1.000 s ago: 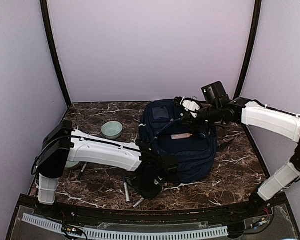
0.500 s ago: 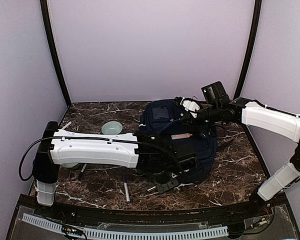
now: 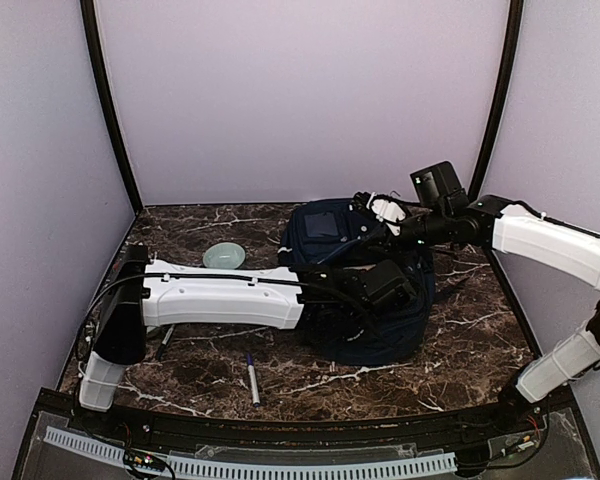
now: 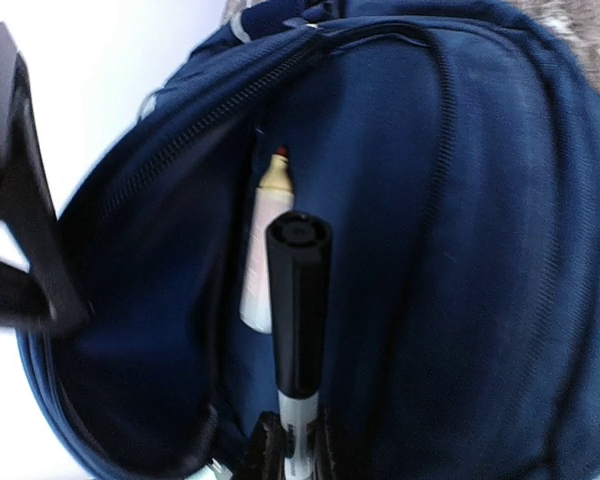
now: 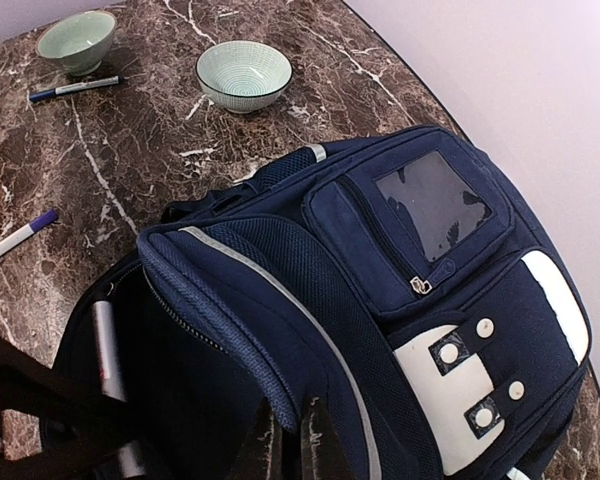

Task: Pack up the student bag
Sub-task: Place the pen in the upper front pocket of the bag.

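Observation:
The student bag is a navy backpack lying mid-table, its main opening held apart. My left gripper is over that opening, shut on a marker with a white barrel and black cap, which points down into the bag. A white pen with a yellow-red tip lies inside. My right gripper is shut on the edge of the bag's flap and holds it up. The bag's clear pocket and white patch show in the right wrist view.
A pale green bowl stands left of the bag, and a second bowl farther left. A purple-capped pen lies near the front edge. Another pen lies by the far bowl. Purple walls close in the back and sides.
My left arm has swung from the table in front of the bag up and right to the bag's opening, carrying the marker. My right gripper has kept the flap held up.

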`<state>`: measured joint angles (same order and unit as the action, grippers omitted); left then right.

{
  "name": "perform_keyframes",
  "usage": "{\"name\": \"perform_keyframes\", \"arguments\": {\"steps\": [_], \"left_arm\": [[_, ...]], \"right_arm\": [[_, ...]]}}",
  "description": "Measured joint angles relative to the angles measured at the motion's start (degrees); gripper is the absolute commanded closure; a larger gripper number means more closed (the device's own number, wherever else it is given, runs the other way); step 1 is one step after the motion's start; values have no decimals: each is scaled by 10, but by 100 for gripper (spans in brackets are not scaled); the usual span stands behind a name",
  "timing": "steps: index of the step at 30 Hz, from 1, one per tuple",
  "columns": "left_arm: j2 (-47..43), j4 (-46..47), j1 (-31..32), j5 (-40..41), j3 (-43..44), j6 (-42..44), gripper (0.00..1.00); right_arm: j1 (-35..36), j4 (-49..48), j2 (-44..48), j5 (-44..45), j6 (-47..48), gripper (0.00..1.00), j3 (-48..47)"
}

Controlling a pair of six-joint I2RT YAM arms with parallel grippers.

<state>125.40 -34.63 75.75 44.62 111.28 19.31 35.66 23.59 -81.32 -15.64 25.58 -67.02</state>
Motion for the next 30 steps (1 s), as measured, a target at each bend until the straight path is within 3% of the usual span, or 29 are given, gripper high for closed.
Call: {"name": "perform_keyframes", "arguments": {"steps": [9, 18, 24, 30], "left_arm": [[30, 209, -43, 20, -42, 193, 100], [81, 263, -59, -8, -37, 259, 99], [89, 250, -71, -49, 9, 254, 73], [101, 245, -77, -46, 20, 239, 69]], "right_arm": [[-2, 1, 3, -9, -2, 100, 0], [-3, 3, 3, -13, -2, 100, 0], [-5, 3, 3, -15, -4, 100, 0], [-9, 2, 3, -20, -5, 100, 0]]}}
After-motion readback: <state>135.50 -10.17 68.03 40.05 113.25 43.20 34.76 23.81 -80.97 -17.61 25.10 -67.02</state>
